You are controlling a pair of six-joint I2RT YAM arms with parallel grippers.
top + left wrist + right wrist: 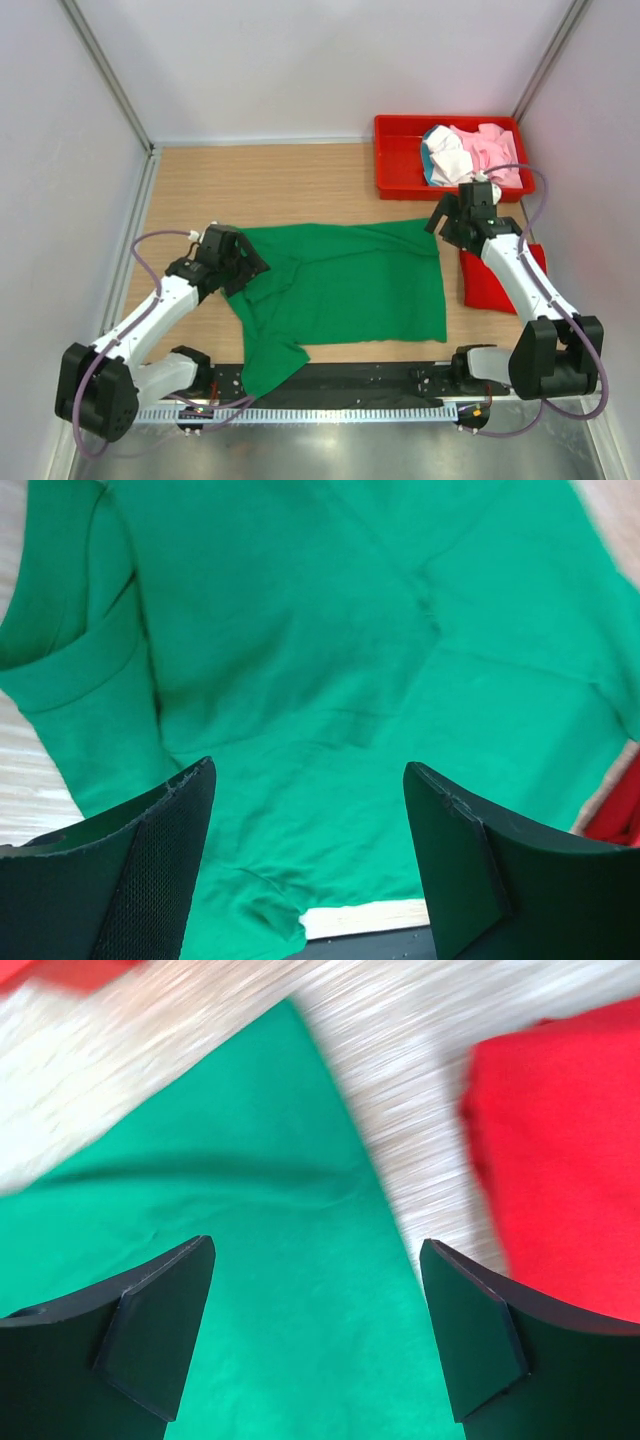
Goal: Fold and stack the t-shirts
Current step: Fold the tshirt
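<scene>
A bright green t-shirt [345,285] lies spread on the wooden table, one sleeve hanging over the near edge. It fills the left wrist view [320,650] and shows in the right wrist view [200,1250]. My left gripper [245,262] is open and empty above the shirt's left edge. My right gripper [440,222] is open and empty above the shirt's far right corner. A folded red t-shirt [490,280] lies at the right, partly under my right arm, and shows in the right wrist view [560,1160]. Pale pink, white and teal t-shirts [470,155] are piled in the tray.
A rigid red plastic tray [398,160] stands at the back right. White walls enclose the table on three sides. A black strip [360,378] runs along the near edge between the arm bases.
</scene>
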